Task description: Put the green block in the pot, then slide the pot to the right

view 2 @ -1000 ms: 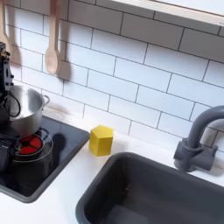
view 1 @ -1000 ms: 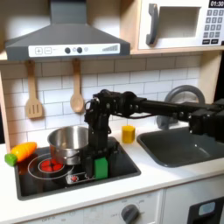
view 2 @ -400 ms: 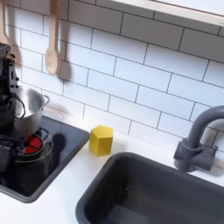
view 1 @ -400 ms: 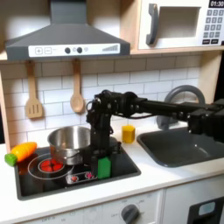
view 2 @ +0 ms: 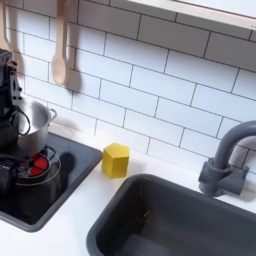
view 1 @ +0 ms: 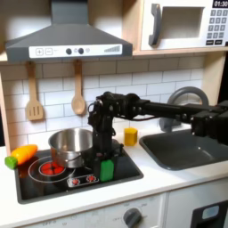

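The green block (view 1: 107,170) stands upright at the front right of the black stovetop (view 1: 125,169). My gripper (view 1: 105,158) points straight down onto the block's top, its dark fingers closed against the block's sides. The silver pot (view 1: 69,142) rests toward the back of the stovetop, just left of the gripper in the first exterior view. In the second exterior view the pot (view 2: 36,121) sits at the left edge, partly behind the black arm (view 2: 9,85).
An orange carrot with a green top (view 1: 20,156) lies at the stove's left edge. A yellow block (view 1: 131,135) (view 2: 116,160) stands on the counter between the stove and the sink (view 1: 183,150). A red burner (view 1: 52,166) glows in front of the pot. Wooden utensils hang on the tiled wall.
The gripper and the green block have shifted slightly right together in the first exterior view. The pot has not moved.
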